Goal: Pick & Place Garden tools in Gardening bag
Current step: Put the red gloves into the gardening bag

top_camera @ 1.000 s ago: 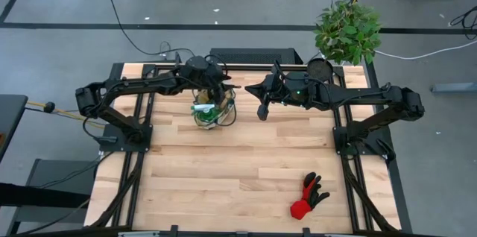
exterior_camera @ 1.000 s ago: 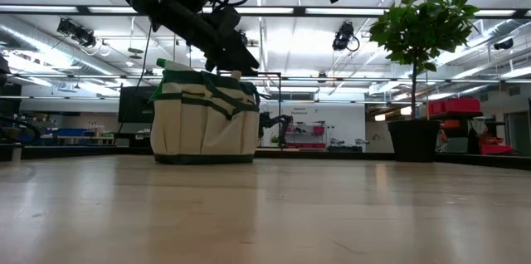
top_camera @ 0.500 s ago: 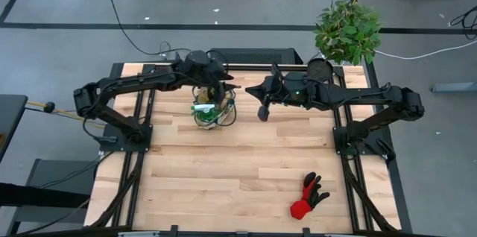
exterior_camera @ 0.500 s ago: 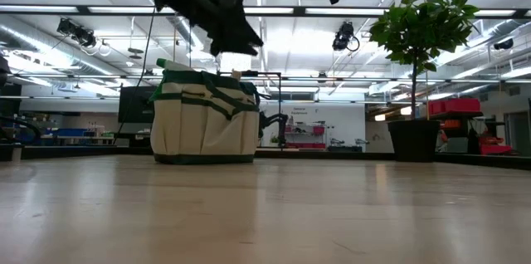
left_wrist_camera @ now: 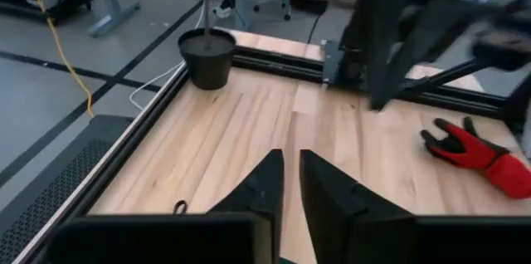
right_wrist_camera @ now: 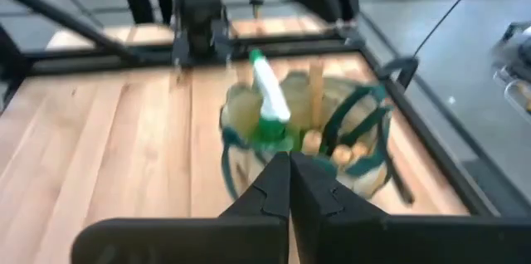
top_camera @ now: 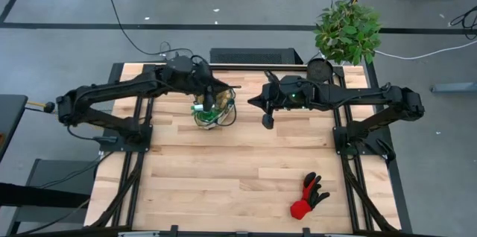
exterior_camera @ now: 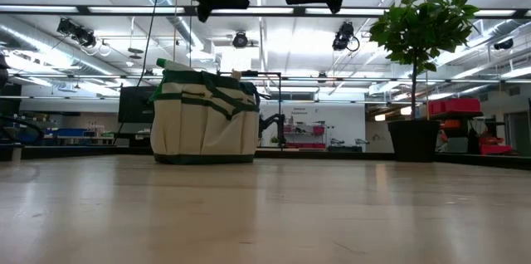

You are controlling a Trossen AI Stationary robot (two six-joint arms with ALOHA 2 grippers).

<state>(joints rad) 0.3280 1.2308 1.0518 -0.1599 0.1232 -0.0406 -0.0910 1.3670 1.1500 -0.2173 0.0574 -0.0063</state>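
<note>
The tan gardening bag (top_camera: 214, 112) stands on its base at the table's far middle (exterior_camera: 203, 119). A green spray bottle (right_wrist_camera: 270, 102) and several wooden handles (right_wrist_camera: 316, 81) stick up out of it. The red-and-black glove (top_camera: 308, 196) lies flat near the table's front right corner (left_wrist_camera: 473, 152). My left gripper (top_camera: 227, 86) hangs above the bag's far rim (exterior_camera: 203, 7), shut to a narrow slit with nothing in it (left_wrist_camera: 290, 173). My right gripper (top_camera: 267, 121) hangs shut and empty to the right of the bag (right_wrist_camera: 289, 177), pointing at it.
A potted plant (top_camera: 346, 32) stands at the far right corner, its dark pot (left_wrist_camera: 207, 56) on the table there. Bare wood lies across the table's middle and front (top_camera: 223, 177). Black rails (top_camera: 138, 162) run along both sides.
My left gripper has risen from the bag's mouth to well above it. The bag and its tools have stayed put. My right gripper has tipped a little downward.
</note>
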